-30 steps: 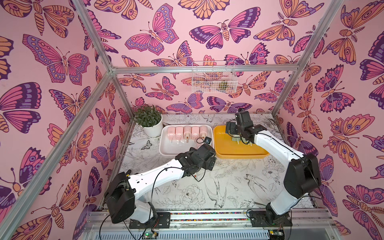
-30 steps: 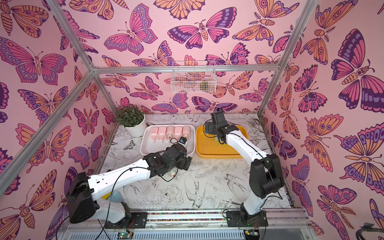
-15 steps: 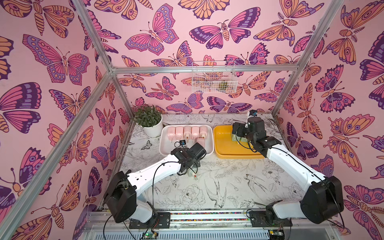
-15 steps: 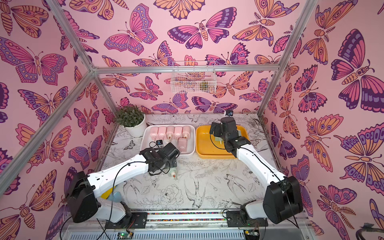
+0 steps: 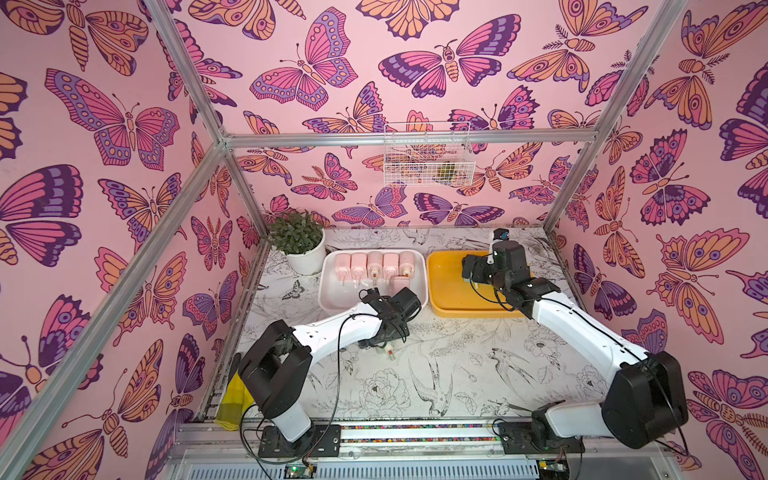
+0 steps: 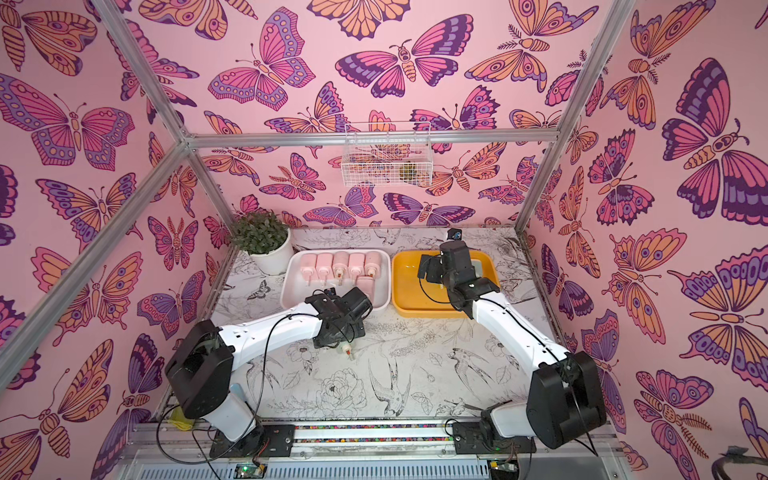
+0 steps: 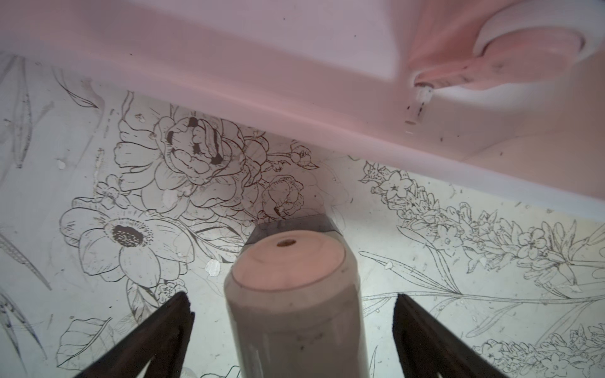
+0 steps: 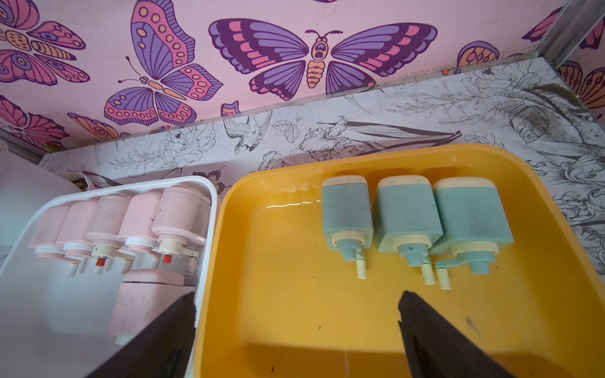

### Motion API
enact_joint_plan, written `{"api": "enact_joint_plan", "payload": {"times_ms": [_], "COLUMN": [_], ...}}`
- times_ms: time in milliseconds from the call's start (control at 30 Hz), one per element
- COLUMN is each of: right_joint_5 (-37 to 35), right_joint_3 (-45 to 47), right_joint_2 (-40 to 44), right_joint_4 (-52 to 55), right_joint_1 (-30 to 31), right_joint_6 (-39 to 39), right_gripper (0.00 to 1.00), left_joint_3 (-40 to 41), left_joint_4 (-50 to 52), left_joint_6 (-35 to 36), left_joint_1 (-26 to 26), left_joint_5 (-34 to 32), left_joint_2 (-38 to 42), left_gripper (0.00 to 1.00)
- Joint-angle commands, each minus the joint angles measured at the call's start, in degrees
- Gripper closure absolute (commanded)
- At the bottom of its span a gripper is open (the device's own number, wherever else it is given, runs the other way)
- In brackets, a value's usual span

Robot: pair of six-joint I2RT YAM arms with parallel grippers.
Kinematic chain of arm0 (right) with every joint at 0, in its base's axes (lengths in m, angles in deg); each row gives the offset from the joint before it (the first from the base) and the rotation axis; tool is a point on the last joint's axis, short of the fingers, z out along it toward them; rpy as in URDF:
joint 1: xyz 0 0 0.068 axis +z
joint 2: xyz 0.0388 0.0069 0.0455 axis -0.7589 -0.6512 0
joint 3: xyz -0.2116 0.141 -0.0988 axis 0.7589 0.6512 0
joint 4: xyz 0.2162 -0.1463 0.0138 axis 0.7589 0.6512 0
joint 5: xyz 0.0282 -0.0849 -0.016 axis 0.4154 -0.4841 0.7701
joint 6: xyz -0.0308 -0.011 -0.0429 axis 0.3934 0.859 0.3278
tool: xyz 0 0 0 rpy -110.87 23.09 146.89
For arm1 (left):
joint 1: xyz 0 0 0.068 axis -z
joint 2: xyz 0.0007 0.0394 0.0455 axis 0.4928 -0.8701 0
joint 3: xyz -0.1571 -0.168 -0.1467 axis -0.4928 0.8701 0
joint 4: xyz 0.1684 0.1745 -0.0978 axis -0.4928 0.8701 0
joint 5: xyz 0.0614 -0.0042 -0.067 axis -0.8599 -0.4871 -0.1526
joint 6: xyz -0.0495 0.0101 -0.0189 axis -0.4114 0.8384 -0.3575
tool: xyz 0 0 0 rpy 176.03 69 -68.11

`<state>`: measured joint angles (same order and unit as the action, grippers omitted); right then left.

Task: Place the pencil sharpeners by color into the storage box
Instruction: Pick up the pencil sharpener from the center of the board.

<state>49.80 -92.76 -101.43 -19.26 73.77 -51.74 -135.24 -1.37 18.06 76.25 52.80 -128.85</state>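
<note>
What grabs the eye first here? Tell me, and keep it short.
The loud butterfly wallpaper on every wall hits first. Next come the sorted trays at the back of the table: six pink sharpeners in the white tray, and three mint ones in the yellow tray beside it. One more sharpener sits between the open fingers of the left pincer, in front of the white tray.

The table's [image 5: 457, 374] front half lies mostly free. At the back edge, white tray [image 5: 330, 291] and yellow tray [image 5: 449, 301] stand almost touching; a pot [image 5: 305, 259] fills the back-left corner. Pink sharpeners [image 5: 375, 264] crowd the white tray's back, green sharpeners [image 8: 406, 212] the yellow tray's back wall; the yellow floor before them is free. One sharpener [image 7: 288, 261] lies just before the white tray, a gap to each finger of the left gripper [image 7: 293, 298].
</note>
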Motion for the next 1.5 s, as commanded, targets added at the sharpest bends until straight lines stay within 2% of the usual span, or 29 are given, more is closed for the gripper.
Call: {"api": "enact_joint_plan", "payload": {"times_ms": [0, 267, 700, 900, 1000, 1033, 1067, 1200, 1333, 1467], "right_joint_5": [0.7, 0.9, 2.0, -0.9, -2.8, -3.4, -3.7, -2.7, -3.0, -3.9], "right_joint_3": [-0.7, -0.6, -0.2, 0.4, 1.4, 1.7, 1.8, 1.7, 2.3, 2.7], "right_joint_2": [0.2, 0.8, 0.8, 1.1, 1.1, 1.1, 1.1, 0.6, 1.3, 2.0], "right_joint_4": [1.5, 2.3, 3.3, 2.5, 1.1, 0.9, 0.8, 0.7, 0.5, 0.5], "right_joint_1": [-0.2, -0.2, -0.2, -0.2, -0.2, -0.1, -0.2, -0.2, -0.1, -0.2], "right_joint_6": [-0.5, -0.6, -1.3, -2.1, -3.0, -3.3, -3.8, -2.1, -0.9, -0.7], "right_gripper": [0.01, 0.00, 0.00, 0.01, 0.01, 0.01, 0.01, 0.01, 0.01, 0.01], "left_joint_3": [2.2, 3.1, 2.8, 2.8, 2.8, 2.6, 2.5, 2.4, 2.1, -0.3], "left_joint_4": [-2.1, -3.7, -4.4, -4.4, -4.3, -4.3, -4.3, -4.2, -4.1, -4.1], "left_joint_6": [-1.2, -1.4, 0.5, 1.0, 2.5, 3.1, 3.8, 6.3, 8.5, 13.7], "left_joint_1": [-0.9, -1.8, -1.8, -1.8, -1.8, -1.8, -1.7, -1.3, -0.8, 1.1], "left_joint_5": [2.3, 3.2, 5.2, 5.3, 5.9, 6.1, 6.3, 7.4, 9.1, 9.0], "left_joint_2": [-1.1, -3.6, -4.5, -3.9, -3.6, -3.5, -3.3, -2.5, -0.7, 2.0], "left_gripper": [0.05, 0.08, 0.37, 0.45, 0.53, 0.59, 0.65, 1.00, 1.00, 1.00]}}
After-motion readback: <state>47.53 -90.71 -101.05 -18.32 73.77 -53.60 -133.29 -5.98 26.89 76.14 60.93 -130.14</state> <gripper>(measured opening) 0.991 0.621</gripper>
